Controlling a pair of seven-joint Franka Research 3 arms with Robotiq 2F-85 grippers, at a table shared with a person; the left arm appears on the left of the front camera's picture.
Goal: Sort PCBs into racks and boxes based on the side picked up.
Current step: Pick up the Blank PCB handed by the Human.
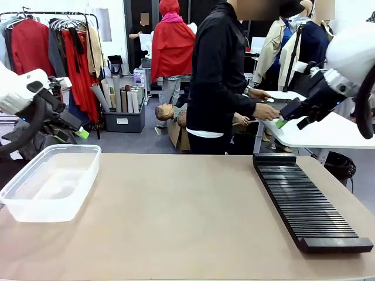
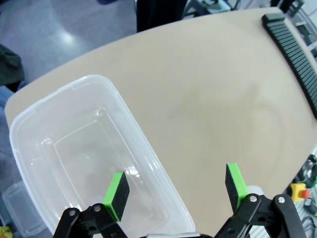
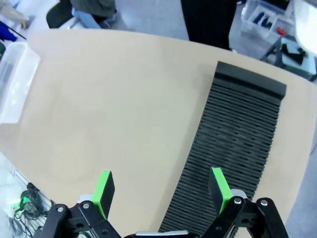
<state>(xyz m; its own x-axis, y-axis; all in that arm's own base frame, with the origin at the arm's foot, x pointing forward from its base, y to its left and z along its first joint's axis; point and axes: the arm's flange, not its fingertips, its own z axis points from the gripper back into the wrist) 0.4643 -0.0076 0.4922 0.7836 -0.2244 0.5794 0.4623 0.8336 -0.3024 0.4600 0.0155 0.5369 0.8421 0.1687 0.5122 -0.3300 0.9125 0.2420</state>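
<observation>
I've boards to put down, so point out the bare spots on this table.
The broad beige tabletop is bare from near edge to far edge between the clear rectangular plastic tub on the robot's left and the long black slotted rack on its right. The tub holds nothing. Tightest: the strips outside rack and tub, by the side edges.

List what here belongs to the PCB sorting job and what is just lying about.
Job: clear tub, slotted black rack, left gripper and right gripper, both open.
Lying about: clothes on a rail, grey crate of rolls, white side table.
</observation>
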